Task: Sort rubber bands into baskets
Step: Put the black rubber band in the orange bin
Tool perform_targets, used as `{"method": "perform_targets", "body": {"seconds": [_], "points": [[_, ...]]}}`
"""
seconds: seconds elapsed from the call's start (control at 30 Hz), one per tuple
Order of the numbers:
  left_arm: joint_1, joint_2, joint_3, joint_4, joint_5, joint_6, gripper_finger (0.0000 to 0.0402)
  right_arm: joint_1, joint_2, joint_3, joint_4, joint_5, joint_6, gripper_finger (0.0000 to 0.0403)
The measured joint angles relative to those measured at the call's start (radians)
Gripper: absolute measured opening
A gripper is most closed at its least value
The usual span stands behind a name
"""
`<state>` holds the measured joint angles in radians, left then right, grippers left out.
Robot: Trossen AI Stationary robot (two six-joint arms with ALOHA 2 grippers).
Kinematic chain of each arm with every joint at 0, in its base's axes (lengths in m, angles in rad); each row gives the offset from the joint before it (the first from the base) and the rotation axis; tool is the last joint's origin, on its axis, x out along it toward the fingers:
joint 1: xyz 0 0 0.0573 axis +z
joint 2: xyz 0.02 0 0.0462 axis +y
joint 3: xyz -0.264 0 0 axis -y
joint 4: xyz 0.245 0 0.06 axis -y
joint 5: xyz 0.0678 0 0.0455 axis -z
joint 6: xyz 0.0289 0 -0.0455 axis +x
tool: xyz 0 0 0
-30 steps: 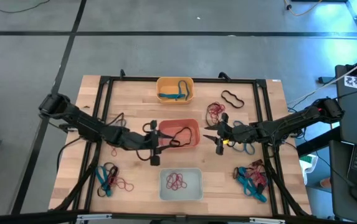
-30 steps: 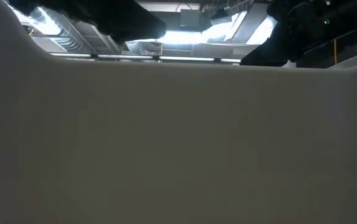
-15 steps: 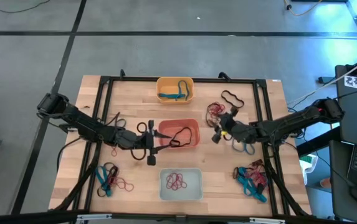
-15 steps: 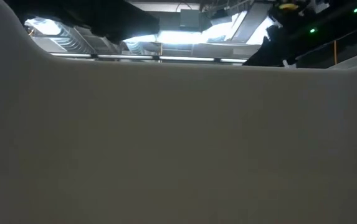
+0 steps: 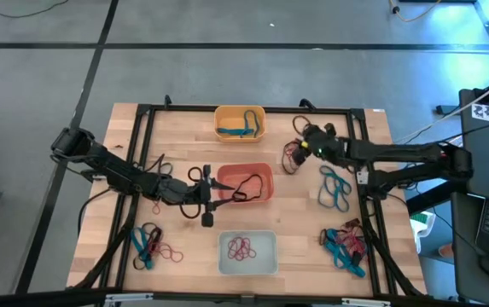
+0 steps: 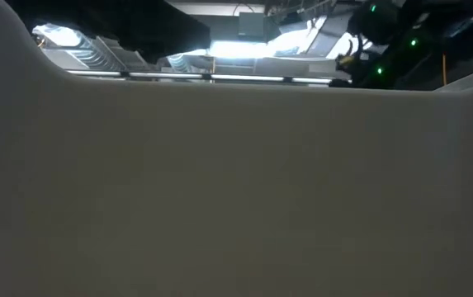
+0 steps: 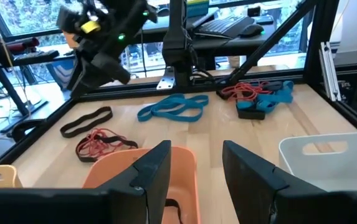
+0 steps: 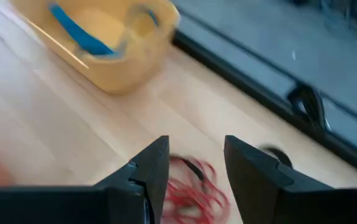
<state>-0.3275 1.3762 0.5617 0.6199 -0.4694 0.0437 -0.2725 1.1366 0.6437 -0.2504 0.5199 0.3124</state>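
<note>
The wooden bench (image 5: 184, 128) is seen carrying three baskets in a line down its middle: the yellow-orange basket (image 5: 240, 123) at the far edge holds a blue band, the red-orange basket (image 5: 245, 183) in the centre holds a black band, and the pale basket (image 5: 247, 252) at the near edge holds red bands. The left end effector (image 5: 207, 198) is held just beside the red-orange basket, its fingers parted and empty. The right end effector (image 5: 299, 141) is poised over a red band cluster (image 5: 293, 154), fingers parted, nothing gripped. Loose teal bands (image 5: 336, 189) and a mixed pile (image 5: 344, 245) are left on the right side, another pile (image 5: 150, 246) on the left.
</note>
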Motion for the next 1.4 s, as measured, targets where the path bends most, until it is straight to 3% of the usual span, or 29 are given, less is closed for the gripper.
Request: {"method": "perform_targets", "body": {"seconds": [0.37,0.63,1.07,1.2,1.4], "points": [[0.001,0.000,0.000,-0.010,-0.001,-0.016,0.0143,-0.277,0.009,0.000,-0.167,-0.179,-0.005,0.0156],[0.001,0.000,0.000,-0.010,-0.003,-0.012,0.0143,-0.423,0.120,-0.001,-0.168,-0.305,-0.050,0.0156],[0.001,0.000,0.000,-0.011,-0.003,-0.008,0.0143,-0.496,0.296,-0.001,-0.151,-0.347,-0.131,0.0156],[0.001,0.000,0.000,-0.017,-0.003,-0.008,0.0143,-0.494,0.310,-0.001,-0.145,-0.382,-0.142,0.0156],[0.001,0.001,0.000,-0.029,-0.007,-0.009,0.0143,-0.494,0.315,-0.001,-0.116,-0.352,-0.157,0.0156]]}}
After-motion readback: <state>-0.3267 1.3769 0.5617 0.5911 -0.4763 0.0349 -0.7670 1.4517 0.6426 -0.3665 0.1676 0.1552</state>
